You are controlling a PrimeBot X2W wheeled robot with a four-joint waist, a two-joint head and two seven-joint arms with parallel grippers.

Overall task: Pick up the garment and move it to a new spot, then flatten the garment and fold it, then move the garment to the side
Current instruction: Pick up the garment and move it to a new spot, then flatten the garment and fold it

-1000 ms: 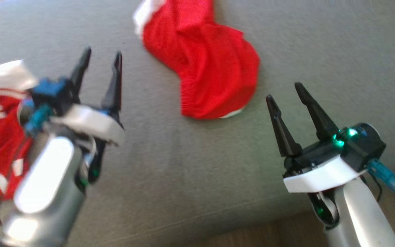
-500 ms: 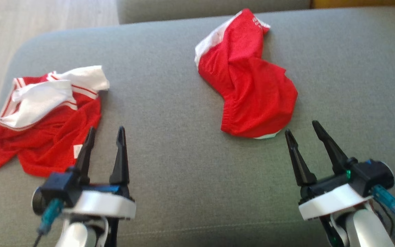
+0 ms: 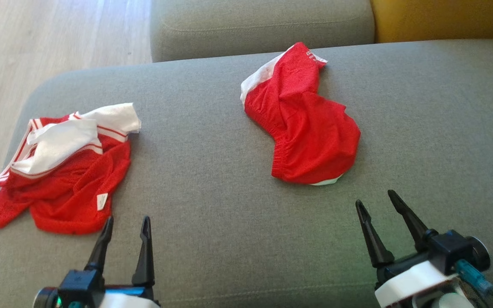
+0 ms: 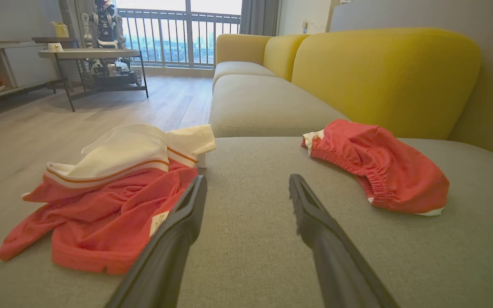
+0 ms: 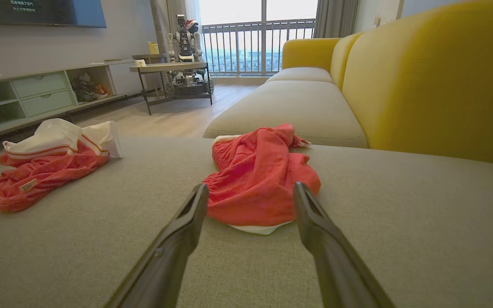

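On the cushion (image 3: pixel 212 214), jersey (image 3: pixel 66 188) lies left; shorts (image 3: pixel 310 137), apparently, right.

Bare cushion (image 3: pixel 212 205) lies open between and ahead of the left gripper (image 3: pixel 127 219) and right gripper (image 3: pixel 375 197). The shorts (image 3: pixel 310 132) sit just beyond the right one, a shirt (image 3: pixel 66 171) just ahead-left of the left.

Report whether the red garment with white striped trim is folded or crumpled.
Crumpled: the red mesh garment with white striped trim lies bunched in uneven wrinkles on the grey sofa cushion.
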